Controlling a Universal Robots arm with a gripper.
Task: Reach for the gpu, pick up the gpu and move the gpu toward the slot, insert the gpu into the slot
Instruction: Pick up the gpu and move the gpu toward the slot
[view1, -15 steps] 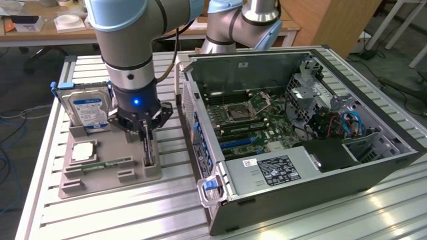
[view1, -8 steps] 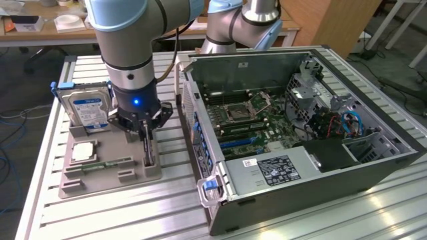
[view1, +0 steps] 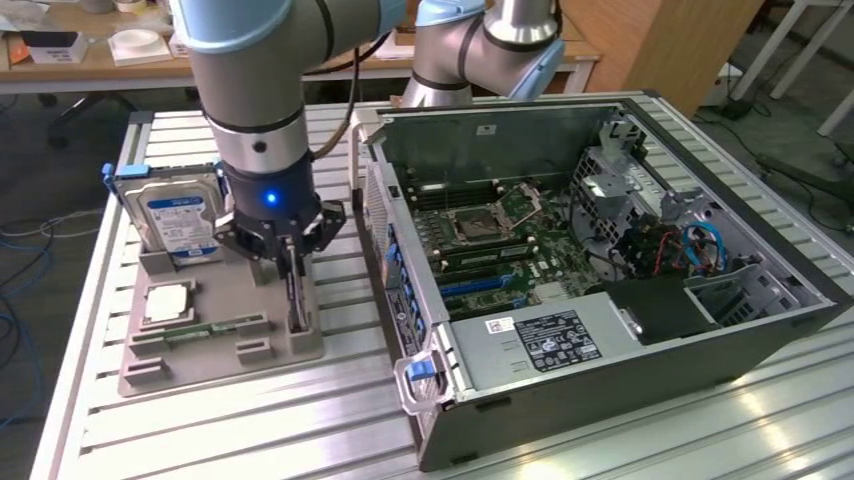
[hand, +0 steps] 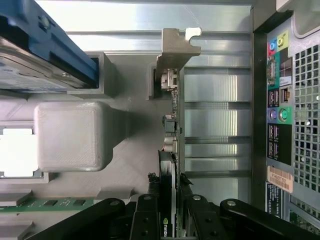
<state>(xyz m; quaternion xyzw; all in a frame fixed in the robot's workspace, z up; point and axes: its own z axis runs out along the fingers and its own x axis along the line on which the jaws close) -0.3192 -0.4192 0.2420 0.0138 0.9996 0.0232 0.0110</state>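
The gpu (view1: 299, 308) stands on edge in the right-hand groove of the grey holder tray (view1: 200, 360), a thin dark card. In the wrist view the gpu (hand: 172, 120) shows edge-on, its silver end bracket (hand: 176, 50) at the far end. My gripper (view1: 292, 275) reaches straight down onto it from above. Its black fingers (hand: 147, 210) sit against both faces of the card, so the gripper (hand: 170, 212) is shut on the gpu, which still rests in the tray. The blue expansion slot (view1: 474, 286) lies on the motherboard inside the open computer case (view1: 561, 340).
A blue-labelled hard drive (view1: 174, 215) stands upright at the back of the tray. A processor chip (view1: 167, 300) and a green memory stick (view1: 214, 328) lie beside it. The case's rear port panel (hand: 280, 115) is close to the gpu. A second robot arm (view1: 467, 50) stands behind the case.
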